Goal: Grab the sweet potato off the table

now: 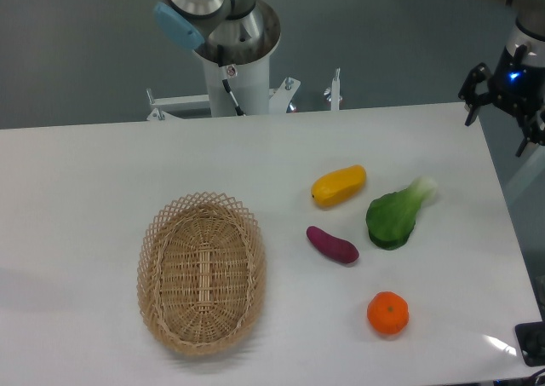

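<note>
The sweet potato is a small dark purple tuber lying on the white table, right of centre, between the yellow vegetable and the orange fruit. My gripper hangs at the far right, over the table's back right corner, well away from the sweet potato. Its black fingers stand spread apart with nothing between them.
A yellow-orange vegetable lies just behind the sweet potato. A green leafy vegetable sits to its right, and a round orange fruit lies nearer the front. An oval wicker basket stands to the left. The arm's base rises behind the table.
</note>
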Controlling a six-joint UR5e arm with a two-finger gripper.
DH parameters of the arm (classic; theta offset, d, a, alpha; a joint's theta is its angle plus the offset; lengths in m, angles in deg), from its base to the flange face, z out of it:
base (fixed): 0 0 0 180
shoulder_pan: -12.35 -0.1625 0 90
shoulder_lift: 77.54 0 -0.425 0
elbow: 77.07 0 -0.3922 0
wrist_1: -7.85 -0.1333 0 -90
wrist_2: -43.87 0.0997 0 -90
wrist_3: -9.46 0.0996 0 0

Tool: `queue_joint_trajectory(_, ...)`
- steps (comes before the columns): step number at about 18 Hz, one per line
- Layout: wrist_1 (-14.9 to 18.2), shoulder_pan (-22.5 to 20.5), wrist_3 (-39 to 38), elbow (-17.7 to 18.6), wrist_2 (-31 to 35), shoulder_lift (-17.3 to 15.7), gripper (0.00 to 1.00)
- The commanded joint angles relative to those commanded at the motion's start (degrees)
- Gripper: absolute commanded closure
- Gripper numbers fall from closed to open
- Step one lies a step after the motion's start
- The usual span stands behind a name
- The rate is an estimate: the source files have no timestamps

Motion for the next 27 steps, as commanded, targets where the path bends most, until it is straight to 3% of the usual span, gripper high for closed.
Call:
queue_joint_trajectory(10, -0.18, 0.52, -4.12, 1.58, -1.49, -0.35, 0.0)
queue_joint_trajectory(17, -2.72, 1.4, -11.33, 8.52, -2.55, -4.3, 0.0)
queue_joint_trajectory(19, -4.04, 2.89, -16.85, 10.36, -2.55, -4.83, 0.0)
queue_joint_trajectory(21, -7.1, 5.52, -25.18, 13.17, -2.55, -4.83, 0.0)
queue_joint_trajectory(25, -19.22, 10.89, -42.51, 18.44, -2.46, -3.87, 0.0)
queue_joint_trajectory(27, -21.35, 12.73, -47.52, 19.86, -2.37, -2.73, 0.0)
